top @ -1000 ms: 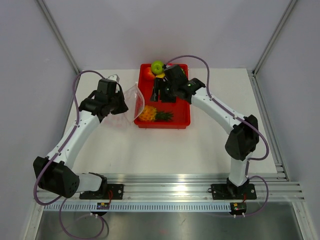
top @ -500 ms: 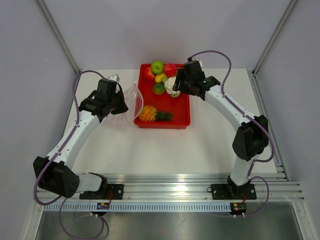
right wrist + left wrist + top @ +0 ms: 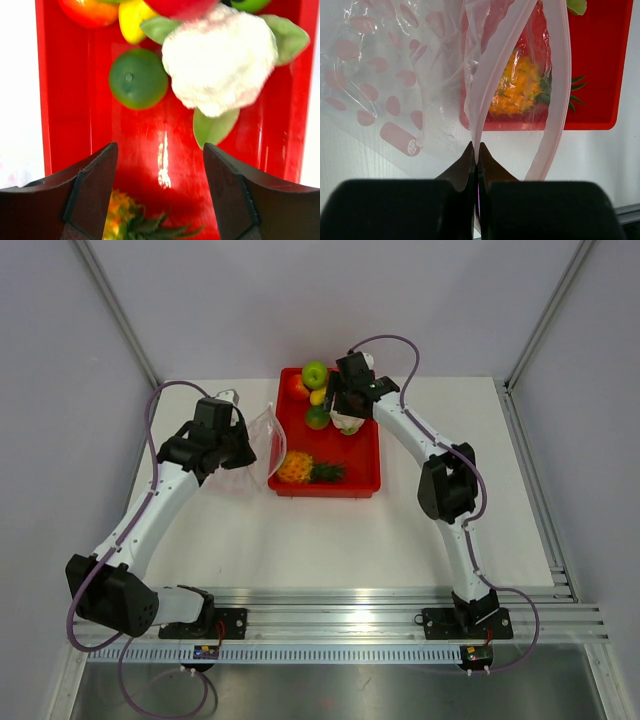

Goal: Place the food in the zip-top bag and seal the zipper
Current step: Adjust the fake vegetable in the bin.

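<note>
The right tool (image 3: 160, 150) hangs over the red tray (image 3: 45, 100), fingers spread and empty. The white cauliflower (image 3: 220, 60) lies just ahead of them, toward the upper right of the wrist view, beside a green round fruit (image 3: 138, 78). The right arm is clearly the nearer one to the food. The left tool (image 3: 476, 152) is clamped on the zipper (image 3: 561, 75) of the zip-top bag (image 3: 385, 80). The bag's mouth gapes at the tray's left edge, so the carry likely runs leftward in the top view.

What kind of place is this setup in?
Likely a robotics lab cell: a left arm and right arm bolted to an aluminium rail, plain walls enclosing a white table, toy food in a red tray.
</note>
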`<state>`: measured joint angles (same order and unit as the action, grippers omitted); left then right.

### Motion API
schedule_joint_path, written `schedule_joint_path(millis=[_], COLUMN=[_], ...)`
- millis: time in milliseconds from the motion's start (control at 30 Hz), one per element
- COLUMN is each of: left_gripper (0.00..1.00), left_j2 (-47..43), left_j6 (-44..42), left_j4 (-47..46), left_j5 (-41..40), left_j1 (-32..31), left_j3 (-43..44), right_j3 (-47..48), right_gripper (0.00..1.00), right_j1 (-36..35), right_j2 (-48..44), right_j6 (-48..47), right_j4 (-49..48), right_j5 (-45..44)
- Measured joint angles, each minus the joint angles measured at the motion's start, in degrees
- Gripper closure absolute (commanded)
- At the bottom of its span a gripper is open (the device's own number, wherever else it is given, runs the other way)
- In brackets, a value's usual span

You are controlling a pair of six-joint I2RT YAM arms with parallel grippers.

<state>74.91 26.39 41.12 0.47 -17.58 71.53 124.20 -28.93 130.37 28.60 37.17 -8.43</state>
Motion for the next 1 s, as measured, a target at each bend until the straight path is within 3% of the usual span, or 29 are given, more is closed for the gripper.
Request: schedule_joint_path(millis=[200,500,1000], left_gripper=[1.00,1.00,1.00], left_j2=[-1.0,-1.1,-1.7], left_j6=[-1.1,-2.0,-3.5], left_j4=[0.1,0.1,0.6], left_j5=[0.0,0.3,0.4], left_j1=[0.0,0.0,0.1], left_j3=[0.0,0.0,-0.8], right_j3=[12.4,20.2,26.3], right_gripper=[0.14,0.01,0.00], right_j1=[-1.0,-5.1,-6.1], right_j2=[9.4,17.6,25.7], right_j6=[-1.4,-6.3,-10.7], right_j4=[2.1,0.8,-3.0], right_j5=[-0.5,-2.9,-6.7])
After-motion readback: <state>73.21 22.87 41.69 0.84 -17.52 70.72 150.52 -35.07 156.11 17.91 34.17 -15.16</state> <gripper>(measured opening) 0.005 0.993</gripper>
